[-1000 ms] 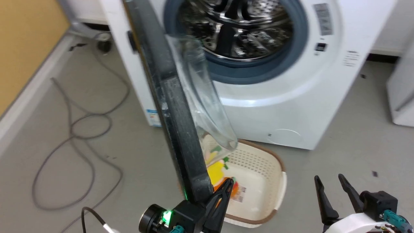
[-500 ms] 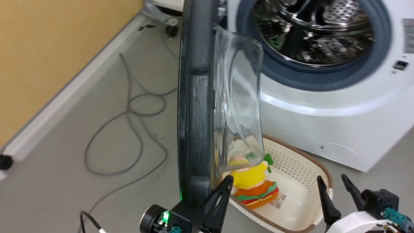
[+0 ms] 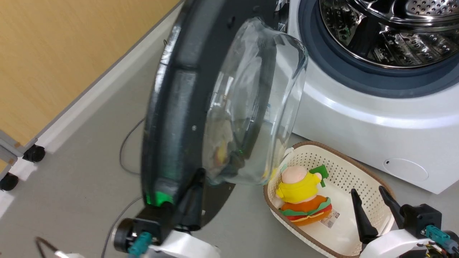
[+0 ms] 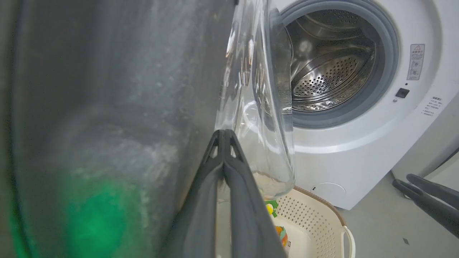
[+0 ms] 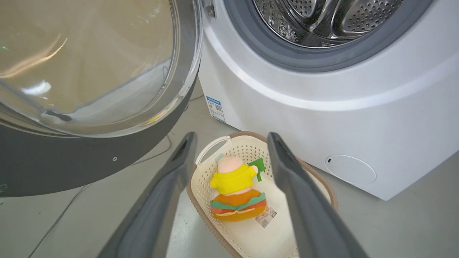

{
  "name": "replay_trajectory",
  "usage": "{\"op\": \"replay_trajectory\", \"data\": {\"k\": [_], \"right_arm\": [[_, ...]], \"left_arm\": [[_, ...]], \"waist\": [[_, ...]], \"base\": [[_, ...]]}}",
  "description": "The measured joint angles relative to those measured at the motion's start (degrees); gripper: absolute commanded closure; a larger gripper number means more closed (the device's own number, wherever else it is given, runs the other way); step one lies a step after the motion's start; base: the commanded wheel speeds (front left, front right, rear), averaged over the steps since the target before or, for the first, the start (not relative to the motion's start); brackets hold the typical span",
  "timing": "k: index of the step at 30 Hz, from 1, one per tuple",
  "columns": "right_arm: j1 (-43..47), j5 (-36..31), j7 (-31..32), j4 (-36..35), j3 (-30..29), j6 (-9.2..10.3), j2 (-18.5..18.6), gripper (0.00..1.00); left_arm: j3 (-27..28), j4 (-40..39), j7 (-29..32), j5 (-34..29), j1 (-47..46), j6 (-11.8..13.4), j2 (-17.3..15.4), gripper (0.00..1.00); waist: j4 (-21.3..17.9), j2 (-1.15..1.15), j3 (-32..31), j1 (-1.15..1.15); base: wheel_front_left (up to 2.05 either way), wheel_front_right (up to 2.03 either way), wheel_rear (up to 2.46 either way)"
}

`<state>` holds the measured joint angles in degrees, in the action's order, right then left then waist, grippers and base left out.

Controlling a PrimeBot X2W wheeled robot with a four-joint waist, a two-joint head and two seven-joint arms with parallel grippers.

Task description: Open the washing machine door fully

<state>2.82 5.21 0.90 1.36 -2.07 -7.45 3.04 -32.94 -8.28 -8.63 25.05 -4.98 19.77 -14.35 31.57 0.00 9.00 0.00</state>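
Swung wider since a second ago: the washing machine door (image 3: 172,107), then edge-on to the head camera, now turned off the washing machine (image 3: 358,118) far enough to show its glass bowl. The camera has turned too, so count only part of that shift as the door's. Position: hinged at the machine's left front edge, standing out past square to the front, drum mouth uncovered. Left gripper (image 4: 223,133): fingers closed together on nothing, lying against the door's inner face low down, beside the glass bowl. Right gripper (image 3: 367,190): fingers spread wide, empty, in front of the machine over the basket (image 3: 340,172) that holds a plush toy (image 3: 301,193). Step in hand, by judgement: pushing the door through the last of its swing. Advice: bear on the dark ring, not the glass, and carry your fingers in an arc about the hinge (image 5: 208,10), away from the machine's front, so they do not slide off. Ease off as the hinge stiffens; do not force its stop. Mind the cable (image 3: 123,143) on the floor left of the machine.
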Motion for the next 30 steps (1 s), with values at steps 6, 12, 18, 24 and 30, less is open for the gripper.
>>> {"op": "replay_trajectory", "data": {"k": [6,12,18,24,30], "right_arm": [[-0.19,-0.22,0.25,-0.69,-0.11,0.00,0.00,0.00],[-0.53,-0.82,0.91,-1.69,-0.88,0.00,-0.01,0.00],[-0.81,-1.67,1.71,-2.54,-1.25,0.00,-0.01,0.00],[-1.10,-1.74,2.32,-2.98,-1.24,0.00,-0.01,0.00],[-1.32,-1.74,2.36,-2.98,-1.15,0.00,-0.01,0.00]], "left_arm": [[6.36,2.86,-2.48,3.63,-1.16,-0.35,-1.67,1.00],[14.69,9.62,-4.98,7.16,-3.99,-1.82,-4.11,1.00],[21.46,17.89,-6.00,9.01,-8.08,-5.28,-4.53,1.00],[28.48,24.51,-6.05,7.87,-12.07,-8.73,-4.21,1.00],[34.20,31.84,-6.06,5.39,-14.75,-12.71,-3.67,1.00]], "waist": [[0.15,0.00,0.91,0.00],[0.17,0.00,1.95,0.00],[-0.76,0.00,3.19,0.00],[-1.75,0.00,3.75,0.00],[-2.88,0.00,3.76,0.00]], "base": [[0.00,0.00,0.00],[0.00,0.00,0.00],[0.00,0.00,0.00],[0.00,0.00,0.00],[0.00,0.00,0.00]]}}
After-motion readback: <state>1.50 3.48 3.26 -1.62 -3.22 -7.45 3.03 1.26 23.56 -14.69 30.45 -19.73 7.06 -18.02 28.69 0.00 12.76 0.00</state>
